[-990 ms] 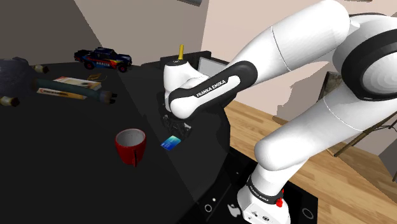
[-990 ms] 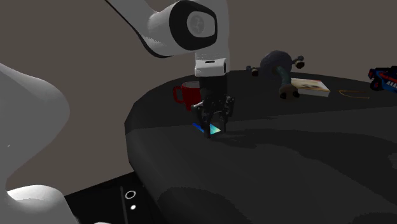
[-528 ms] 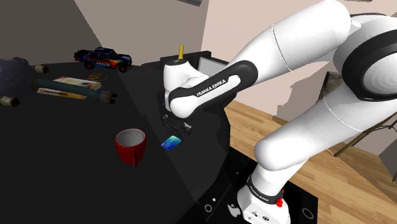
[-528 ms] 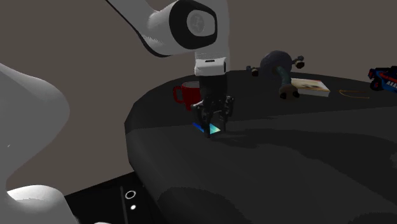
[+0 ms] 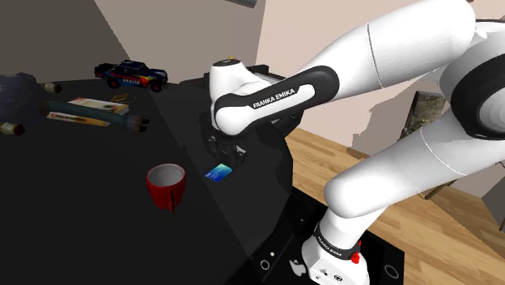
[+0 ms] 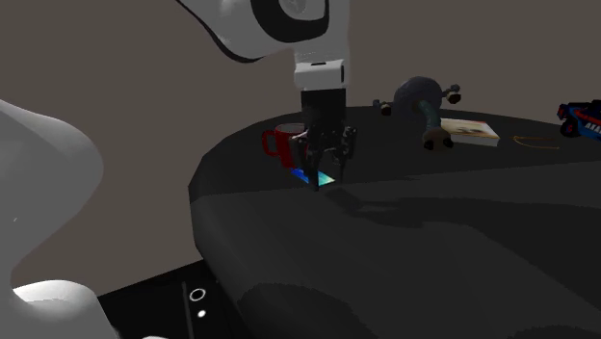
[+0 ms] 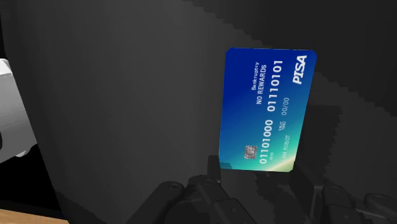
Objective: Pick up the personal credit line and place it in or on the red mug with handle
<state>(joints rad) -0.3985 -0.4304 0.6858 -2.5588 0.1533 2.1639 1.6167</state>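
The credit card is blue with white numbers and hangs from my gripper, whose black fingers are shut on its near edge. In the shoulder view the card floats a little above the dark table, just under the gripper. The red mug with handle stands upright and open-topped on the table, towards the shoulder view's left of the card and apart from it. In the second exterior view the card is below the gripper, and the mug stands just behind it, partly covered.
A blue toy truck, a flat box and a dark rounded object lie at the table's far side. The table's edge drops to the stand beside the wooden floor.
The gripper has risen, and the card has come up off the table with it. The mug has not moved.
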